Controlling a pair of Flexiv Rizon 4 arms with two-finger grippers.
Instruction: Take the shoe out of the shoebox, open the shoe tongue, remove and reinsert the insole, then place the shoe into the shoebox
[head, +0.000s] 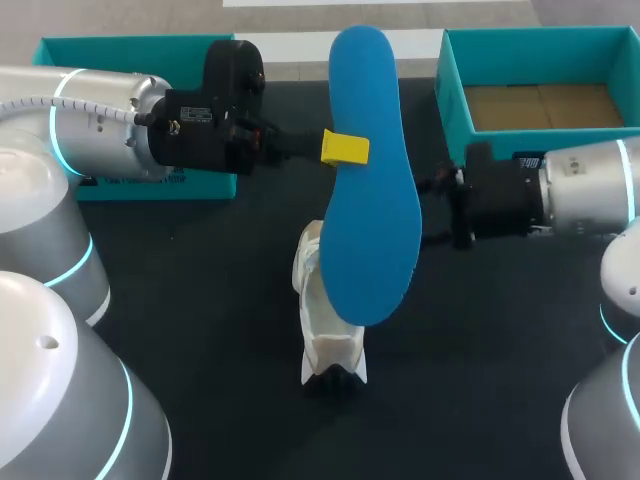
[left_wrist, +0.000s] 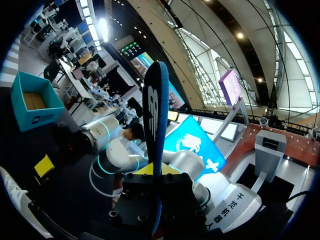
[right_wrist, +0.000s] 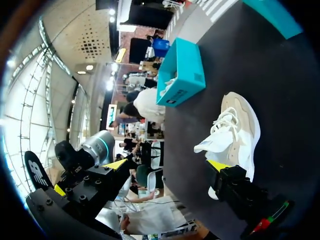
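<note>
Insole (head: 372, 180), blue, is held up above the worktop (head: 200, 330), pinched at one long edge between the fingers of the left gripper (head: 345, 147) (seen edge-on in that arm's wrist view). The white shoe (head: 325, 320) is set on the worktop beneath it, outside the teal shoebox (head: 452, 95). The right gripper (right_wrist: 167, 165) is held with fingers spread wide, the shoe well below its yellow tips.

The blue insole (head: 368, 180), pinched at its edge by the left gripper (head: 345, 148), hangs over the white shoe (head: 325, 330) on the tabletop (head: 200, 300). The teal shoebox (head: 452, 95) stands open, well apart.
</note>
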